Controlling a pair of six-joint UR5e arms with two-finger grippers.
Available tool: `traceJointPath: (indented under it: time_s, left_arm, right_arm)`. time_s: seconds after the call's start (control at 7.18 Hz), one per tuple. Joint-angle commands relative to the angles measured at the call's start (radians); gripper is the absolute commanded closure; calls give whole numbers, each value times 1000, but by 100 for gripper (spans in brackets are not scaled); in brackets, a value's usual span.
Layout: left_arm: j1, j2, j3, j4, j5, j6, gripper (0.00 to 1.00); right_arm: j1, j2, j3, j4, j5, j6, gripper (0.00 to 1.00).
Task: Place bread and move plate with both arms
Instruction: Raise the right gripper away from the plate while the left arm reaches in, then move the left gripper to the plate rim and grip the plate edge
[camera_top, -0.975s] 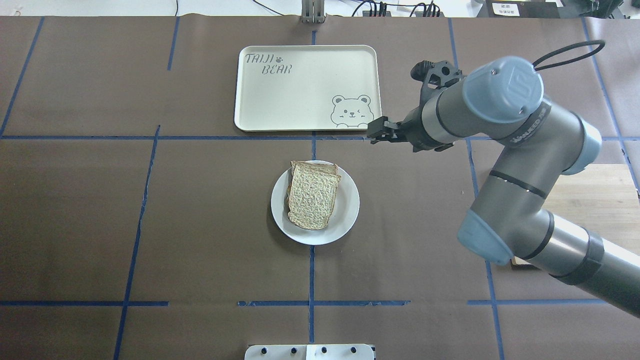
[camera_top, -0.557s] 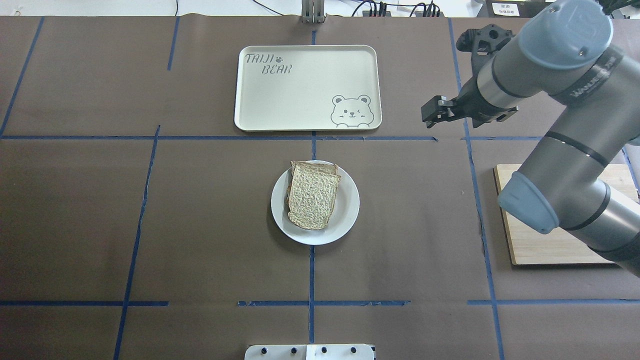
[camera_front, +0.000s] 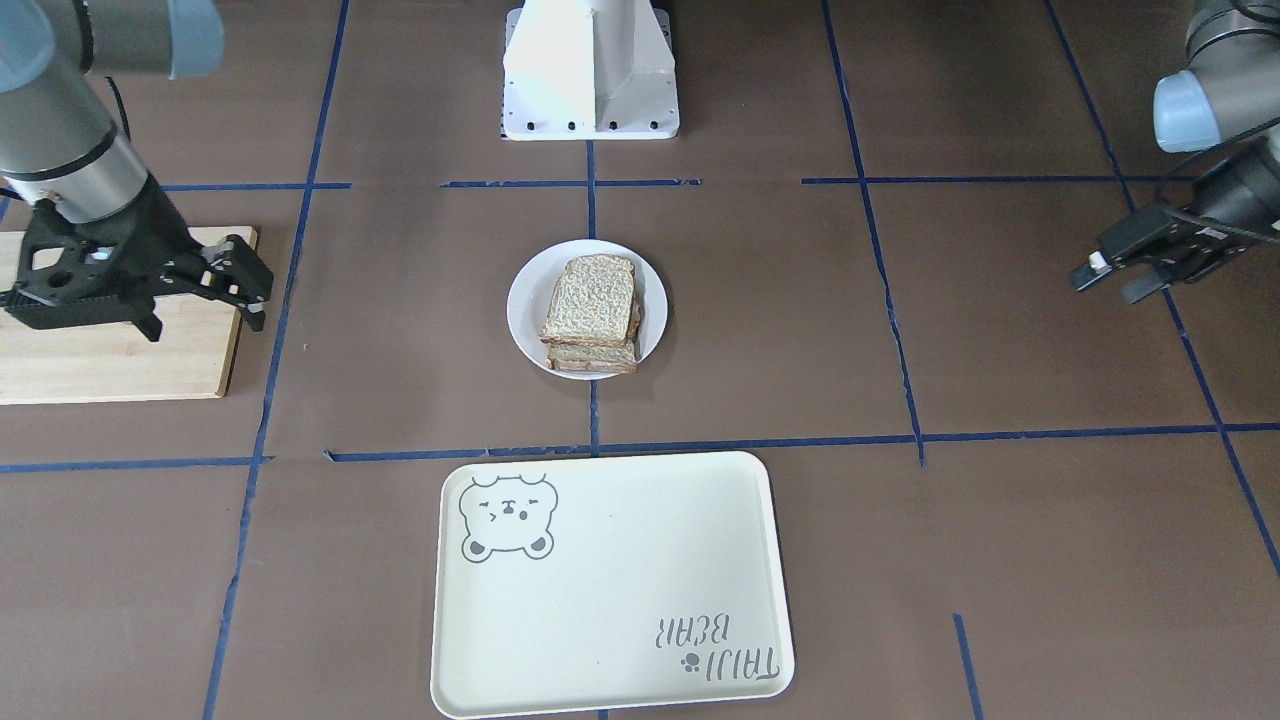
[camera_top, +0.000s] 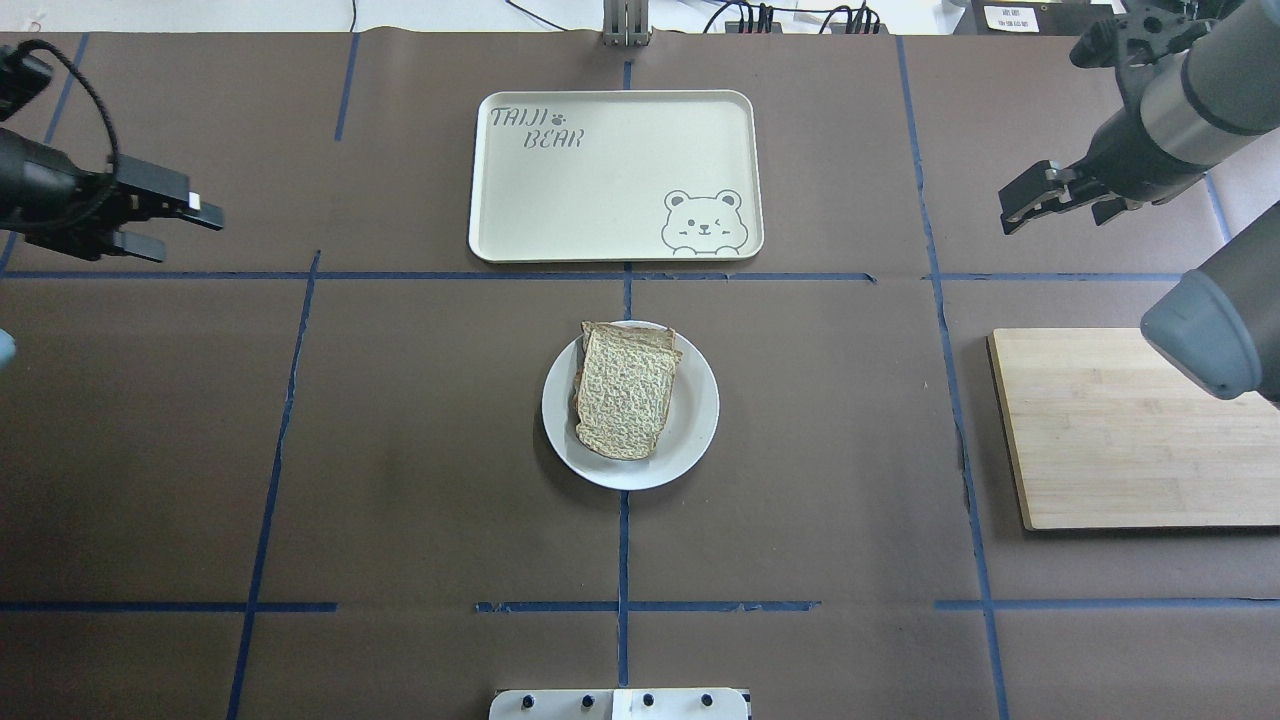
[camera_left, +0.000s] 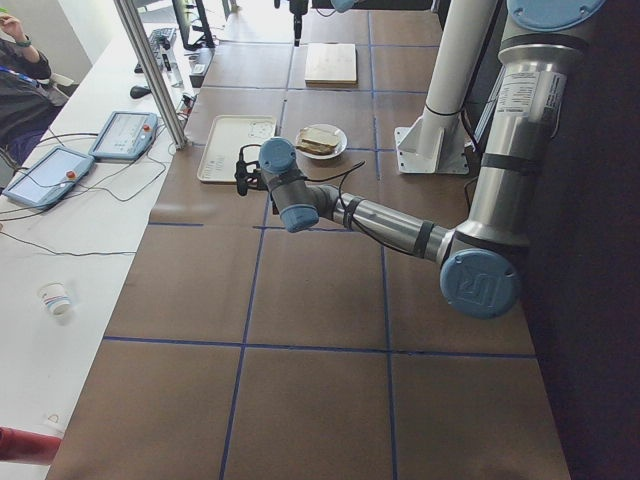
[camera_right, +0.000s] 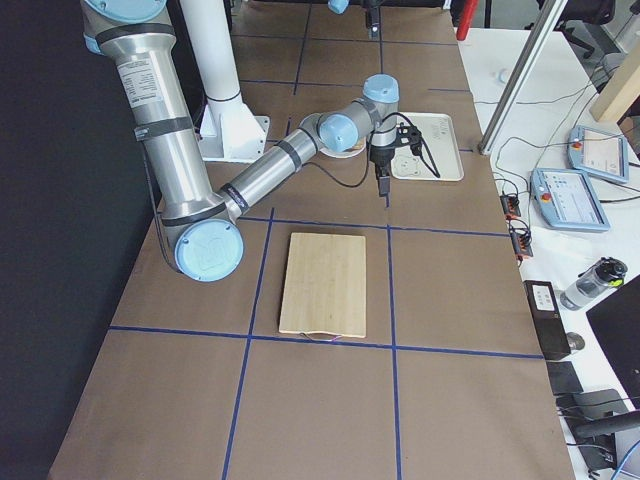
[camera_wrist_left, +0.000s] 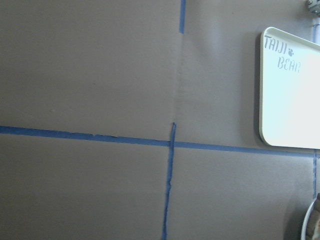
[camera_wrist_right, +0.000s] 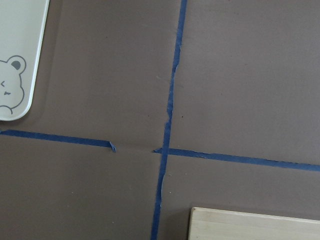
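Note:
The bread (camera_top: 628, 390) lies on top of a stack of slices on the white plate (camera_top: 700, 425) at the table's middle. The stack also shows in the front view (camera_front: 590, 298), on the plate (camera_front: 522, 305). My left gripper (camera_top: 190, 232) hovers open and empty far to the plate's left; it also shows in the front view (camera_front: 1108, 282). My right gripper (camera_top: 1030, 212) hovers open and empty far to the plate's right, beyond the wooden board; the front view (camera_front: 258, 300) shows it over the board's corner.
A cream bear tray (camera_top: 615, 175) lies beyond the plate, empty. A wooden board (camera_top: 1130, 430) lies at the right. The white robot base (camera_front: 590, 70) stands at the near table edge. Blue tape lines cross the brown table cover.
My right arm has drawn back to the right, away from the plate, uncovering the wooden board. My left gripper has come into view at the left edge. Bread and plate have not moved.

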Motion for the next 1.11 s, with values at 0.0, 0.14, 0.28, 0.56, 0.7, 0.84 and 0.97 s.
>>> traceJointPath:
  time_s: [0.0, 0.14, 0.28, 0.56, 0.7, 0.84, 0.97]
  left_arm:
    - [181, -45, 16, -204, 181, -256, 0]
    - [249, -65, 28, -266, 236, -293, 10]
    - [321, -97, 33, -271, 295, -335, 20]
    - [443, -155, 68, -315, 426, -344, 30]
    - [491, -158, 123, -411, 494, -346, 33]
    - [522, -184, 178, -450, 525, -346, 41]
    - [527, -198, 217, -450, 525, -346, 47]
  right_arm:
    - [99, -35, -33, -47, 68, -184, 0]
    - [136, -27, -50, -105, 92, -261, 0]
    - [157, -32, -61, -121, 117, -315, 0]
    - [164, -35, -71, -151, 119, -358, 0]
    - [165, -35, -73, -152, 117, -358, 0]
    - [167, -35, -73, -153, 119, -358, 0]
    - [167, -33, -73, -153, 119, -358, 0]
